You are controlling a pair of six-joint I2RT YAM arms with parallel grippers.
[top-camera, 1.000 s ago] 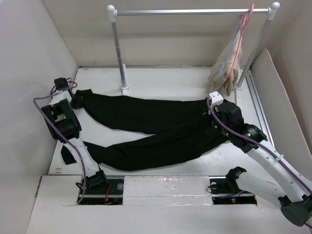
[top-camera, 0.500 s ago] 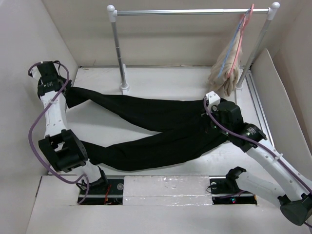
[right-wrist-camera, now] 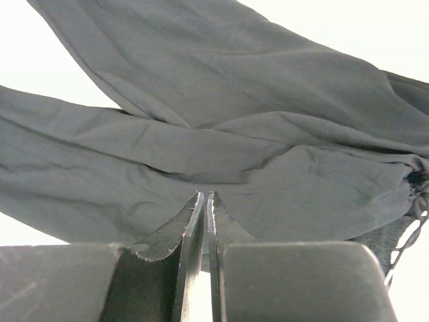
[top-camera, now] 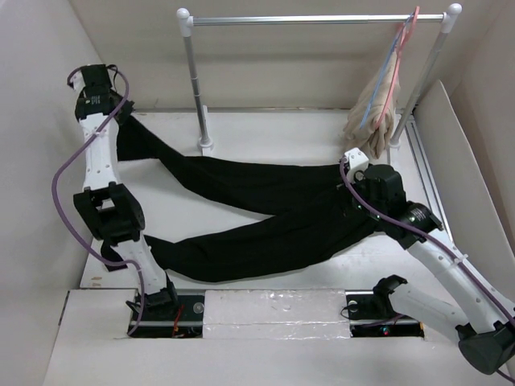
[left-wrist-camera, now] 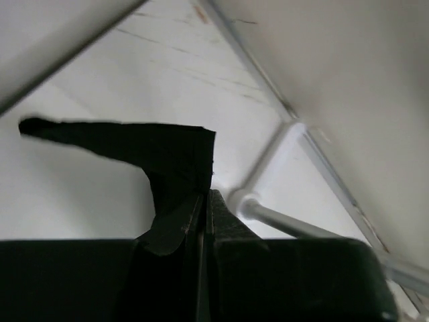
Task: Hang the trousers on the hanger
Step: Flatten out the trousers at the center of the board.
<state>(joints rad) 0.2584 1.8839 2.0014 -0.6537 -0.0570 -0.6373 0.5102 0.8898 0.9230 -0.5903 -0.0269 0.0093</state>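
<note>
The black trousers (top-camera: 257,211) lie across the table, waist to the right and two legs running left. My left gripper (top-camera: 121,122) is raised at the back left and is shut on the end of the far leg, which it holds up off the table. In the left wrist view the gripper (left-wrist-camera: 206,196) pinches the black cloth (left-wrist-camera: 167,151). My right gripper (top-camera: 354,201) is shut over the waist; in the right wrist view its tips (right-wrist-camera: 204,196) are closed well above the fabric (right-wrist-camera: 268,107), with nothing between them. The light-blue hanger (top-camera: 389,63) hangs at the rail's right end.
A pink hanger (top-camera: 405,44) and a beige garment (top-camera: 370,122) hang with the blue hanger on the metal rail (top-camera: 314,18). The rack's left post (top-camera: 198,88) stands just right of my left gripper and shows in the left wrist view (left-wrist-camera: 281,221). White walls close in on both sides.
My left gripper has lifted the far leg's end off the table and carried it up and toward the back left. The right arm has barely moved.
</note>
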